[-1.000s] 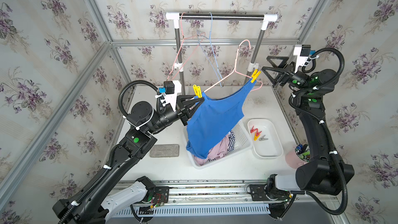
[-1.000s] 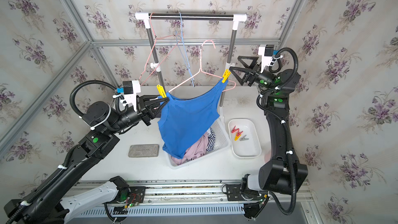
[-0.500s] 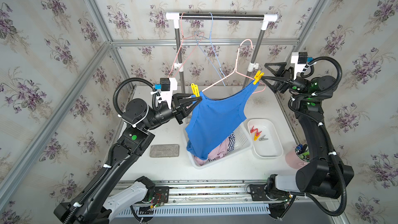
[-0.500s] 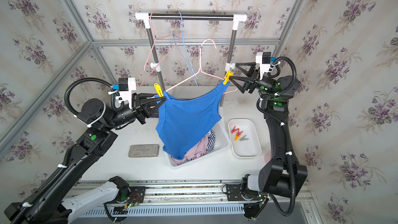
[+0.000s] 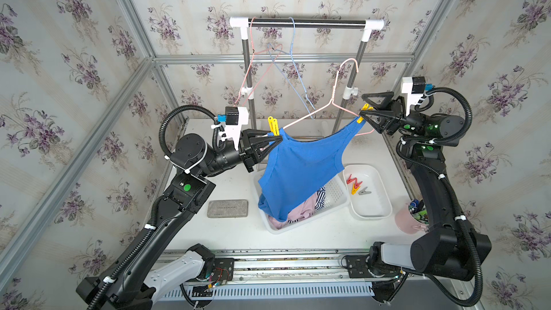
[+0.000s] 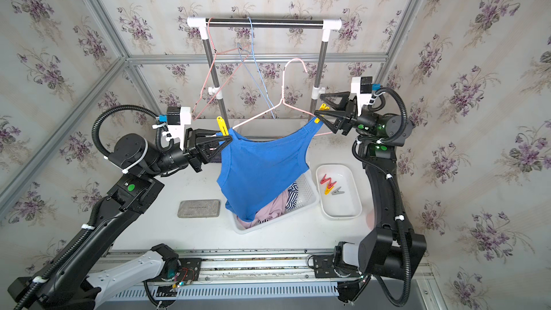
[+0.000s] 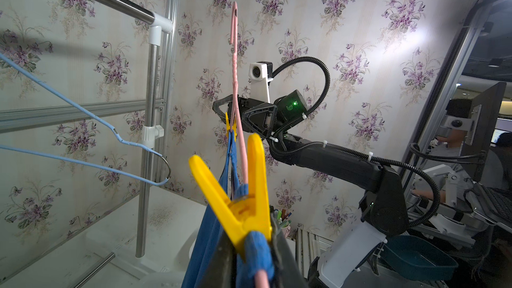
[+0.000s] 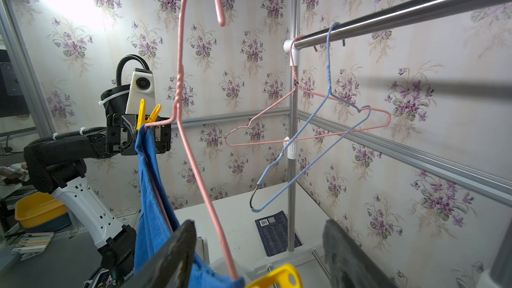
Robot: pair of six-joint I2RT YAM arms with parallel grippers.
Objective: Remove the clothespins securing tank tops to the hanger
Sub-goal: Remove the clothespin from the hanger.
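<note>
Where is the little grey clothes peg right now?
In both top views the grey peg lies in the white tray by the right arm, next to a yellow peg; the laundry basket stands just left of the tray.

This is a robot lab dressed up like a room at home. Flowery wallpaper (image 5: 59,55) is stuck on flat boards in a metal frame (image 5: 208,60). Black robot arms (image 6: 384,192) stand on a rail (image 6: 253,260). Past the boards, a person (image 7: 454,134) sits by a screen (image 7: 484,117)
</note>
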